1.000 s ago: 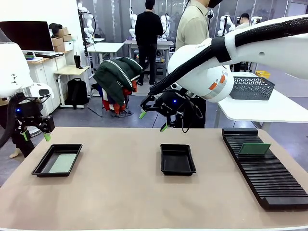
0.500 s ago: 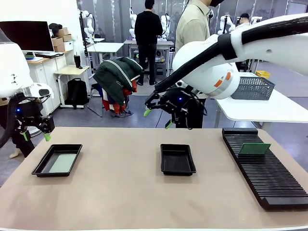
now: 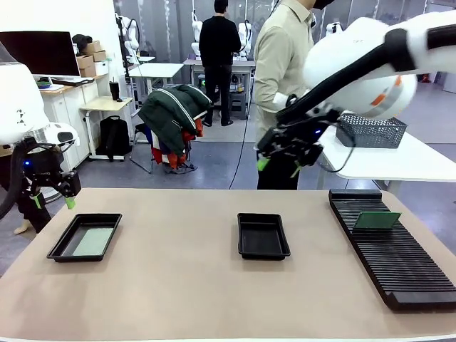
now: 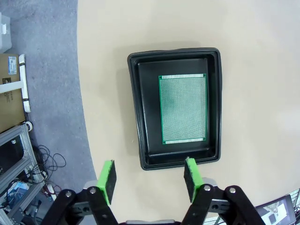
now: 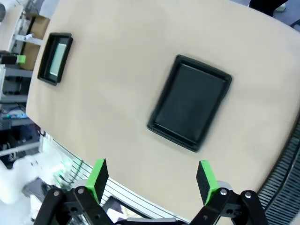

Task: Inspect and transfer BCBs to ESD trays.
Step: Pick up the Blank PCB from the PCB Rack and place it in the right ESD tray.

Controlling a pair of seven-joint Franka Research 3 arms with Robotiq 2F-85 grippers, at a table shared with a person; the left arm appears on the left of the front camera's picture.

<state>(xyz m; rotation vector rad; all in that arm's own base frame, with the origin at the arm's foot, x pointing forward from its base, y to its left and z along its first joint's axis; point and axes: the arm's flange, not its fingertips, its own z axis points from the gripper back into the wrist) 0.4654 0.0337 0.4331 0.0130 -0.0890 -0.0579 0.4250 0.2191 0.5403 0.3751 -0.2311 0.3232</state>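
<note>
Wide tabletop (image 3: 178, 278) between two trays (image 3: 264, 254)

A long black rack (image 3: 402, 260) with many thin slots lies on the right side of the tan bench (image 3: 178, 271). Behind it is a white table (image 3: 399, 160) with a grey mesh basket (image 3: 370, 132) on top. A person in a pale shirt (image 3: 281, 64) stands at the far side of the bench. Farther back, a person in black (image 3: 217, 50) faces away. A dark green coat (image 3: 174, 114) is heaped on a chair. A black backpack (image 3: 114, 137) sits under a small desk (image 3: 107, 105), and a dark cup (image 3: 114, 90) stands on that desk. At the left are a dark screen (image 3: 39, 53) and brown boxes (image 3: 92, 57).
</note>
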